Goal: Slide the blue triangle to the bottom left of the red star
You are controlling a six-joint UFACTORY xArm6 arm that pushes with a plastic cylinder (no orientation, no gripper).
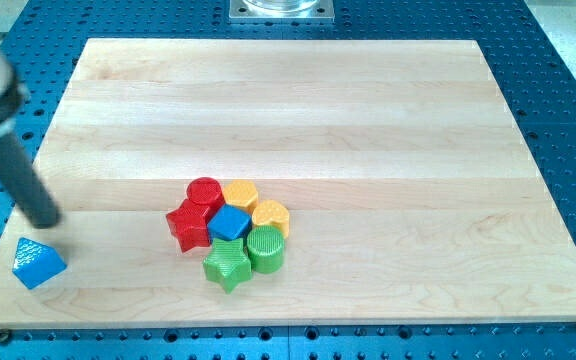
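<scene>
Blue triangle [38, 263] sits at the surface's [368, 120] bottom-left corner, well apart from the red star [187, 226].
No hand fitted, so none to report; my tip [46, 220] rests just above the triangle, poorly placed, I judge, for pushing rightward. No readable markings.

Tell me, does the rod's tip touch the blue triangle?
Apart. In the camera view, a strip of bare wood separates my tip from the blue triangle, which lies just below it.
</scene>
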